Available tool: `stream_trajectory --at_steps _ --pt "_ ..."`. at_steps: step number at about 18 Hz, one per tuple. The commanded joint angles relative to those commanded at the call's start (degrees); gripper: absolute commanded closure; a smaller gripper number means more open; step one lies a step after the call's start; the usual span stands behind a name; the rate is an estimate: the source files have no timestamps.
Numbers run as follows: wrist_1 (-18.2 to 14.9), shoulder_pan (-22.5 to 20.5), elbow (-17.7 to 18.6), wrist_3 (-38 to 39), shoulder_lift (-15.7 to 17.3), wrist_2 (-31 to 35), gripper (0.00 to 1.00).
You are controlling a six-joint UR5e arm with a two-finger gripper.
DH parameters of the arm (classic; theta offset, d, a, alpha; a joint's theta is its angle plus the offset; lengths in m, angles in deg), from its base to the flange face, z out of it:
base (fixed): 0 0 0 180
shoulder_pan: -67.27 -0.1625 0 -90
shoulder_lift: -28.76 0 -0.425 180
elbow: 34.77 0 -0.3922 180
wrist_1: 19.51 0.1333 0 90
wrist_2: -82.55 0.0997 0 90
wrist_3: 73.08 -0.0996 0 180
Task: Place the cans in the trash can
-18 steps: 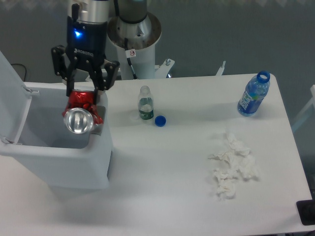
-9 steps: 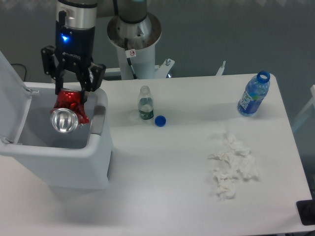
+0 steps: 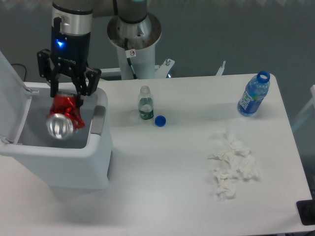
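The crushed red can point(image 3: 63, 114) with its silver round end point(image 3: 59, 126) facing the camera is inside the opening of the white trash can point(image 3: 74, 162), whose lid point(image 3: 12, 93) stands flipped up at the left. My gripper point(image 3: 66, 95) hangs over the bin, just above the can. Its fingers point(image 3: 78, 93) are spread to either side of the can's top. The can looks blurred and sits lower under the fingers, while the gripper is sharp, so the can appears loose and dropping.
A small clear bottle point(image 3: 144, 103) stands beside a blue cap point(image 3: 160, 120) mid-table. A blue-labelled bottle point(image 3: 253, 94) stands at the far right. Crumpled white tissue point(image 3: 232, 164) lies front right. The robot's base point(image 3: 134, 37) is behind the table.
The gripper carried the can left from the bin's right wall to over the opening. Now the can has sunk lower below the fingers and turned blurry.
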Motion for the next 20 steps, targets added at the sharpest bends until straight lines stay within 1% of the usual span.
stream_trajectory --at_steps 3,4,5,7,9,13,15,18,20 --pt "0.0 0.0 -0.4 0.0 0.1 0.0 0.12" --pt "0.0 0.0 -0.7 -0.2 0.1 0.1 0.08" --pt "0.0 -0.1 -1.1 -0.5 0.1 0.1 0.01" --pt "0.5 -1.1 -1.4 -0.7 0.1 0.3 0.00" --pt "1.5 -4.3 -1.6 -1.3 0.1 1.3 0.00" --pt "1.5 -8.1 -2.2 -2.3 0.3 2.9 0.00" --pt "1.4 -8.4 -2.4 -7.0 -0.1 6.6 0.00" --pt "1.5 -8.4 -2.2 -14.0 -2.0 14.2 0.00" --pt "1.5 -8.4 -2.3 -16.2 -3.2 16.3 0.00"
